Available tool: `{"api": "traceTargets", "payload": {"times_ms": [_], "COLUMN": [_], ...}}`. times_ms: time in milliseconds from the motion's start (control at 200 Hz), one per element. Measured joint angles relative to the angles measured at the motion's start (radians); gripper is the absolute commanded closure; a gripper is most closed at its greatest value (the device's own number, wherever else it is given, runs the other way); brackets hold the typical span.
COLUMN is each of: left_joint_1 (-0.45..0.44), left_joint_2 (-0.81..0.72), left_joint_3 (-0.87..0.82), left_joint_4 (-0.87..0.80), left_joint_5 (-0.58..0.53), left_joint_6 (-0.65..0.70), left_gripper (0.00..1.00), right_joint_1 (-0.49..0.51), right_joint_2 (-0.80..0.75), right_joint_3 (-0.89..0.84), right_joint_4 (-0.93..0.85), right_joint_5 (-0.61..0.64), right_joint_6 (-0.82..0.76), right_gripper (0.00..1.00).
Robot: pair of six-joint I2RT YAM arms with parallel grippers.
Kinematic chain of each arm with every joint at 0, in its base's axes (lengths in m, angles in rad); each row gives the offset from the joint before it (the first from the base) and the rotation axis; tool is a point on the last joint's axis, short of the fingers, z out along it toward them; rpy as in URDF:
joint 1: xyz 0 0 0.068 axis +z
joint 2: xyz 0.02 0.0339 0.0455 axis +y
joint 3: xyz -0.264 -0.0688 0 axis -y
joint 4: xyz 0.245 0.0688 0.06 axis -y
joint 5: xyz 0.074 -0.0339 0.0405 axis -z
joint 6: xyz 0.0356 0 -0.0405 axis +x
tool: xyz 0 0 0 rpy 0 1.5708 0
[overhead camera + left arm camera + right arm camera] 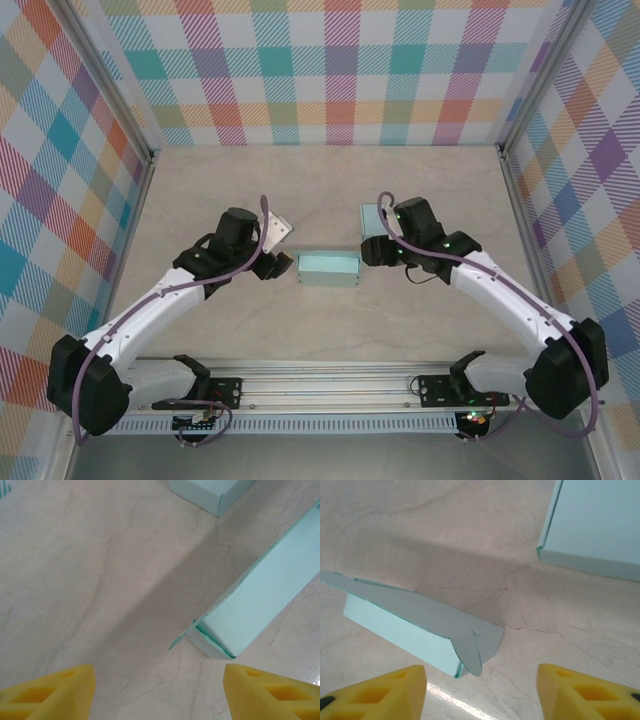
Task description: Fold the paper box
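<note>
Centre of the top view: pale teal rectangular paper box [327, 268] lying flat on beige marble-look tabletop [330, 190], long side across the frame. Just off its left end, left gripper [277, 265]; just off its upper right corner, right gripper [371, 252]; neither touching. Left wrist view: yellow foam fingers [55, 692] wide apart at the bottom corners, nothing between, box end at right of frame with a small flap sticking out. Right wrist view: yellow fingers [385, 692] likewise spread and empty, box at lower left, rounded end flap loose. At upper right, second pale teal paper piece [595, 525], apart from the box.
</note>
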Motion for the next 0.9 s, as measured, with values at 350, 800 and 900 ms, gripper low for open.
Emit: {"api": "traceTargets", "payload": {"times_ms": [350,800,900], "left_joint_1": [0.006,0.01,0.01], "left_joint_2": [0.084,0.207,0.229], "left_joint_3": [-0.01,0.088,0.097], "left_joint_4": [0.106,0.035,0.014], "left_joint_5": [0.007,0.068,0.069], "left_joint_6": [-0.049,-0.007,0.006], "left_gripper": [0.4,0.62,0.69], "right_joint_1": [0.047,0.069,0.072], "right_joint_2": [0.077,0.118,0.134], "right_joint_3": [0.019,0.04,0.052], "right_joint_4": [-0.017,-0.039,-0.045], "right_joint_5": [0.005,0.008,0.008], "right_joint_6": [-0.029,-0.03,-0.029], "right_gripper": [0.51,0.6,0.62]}}
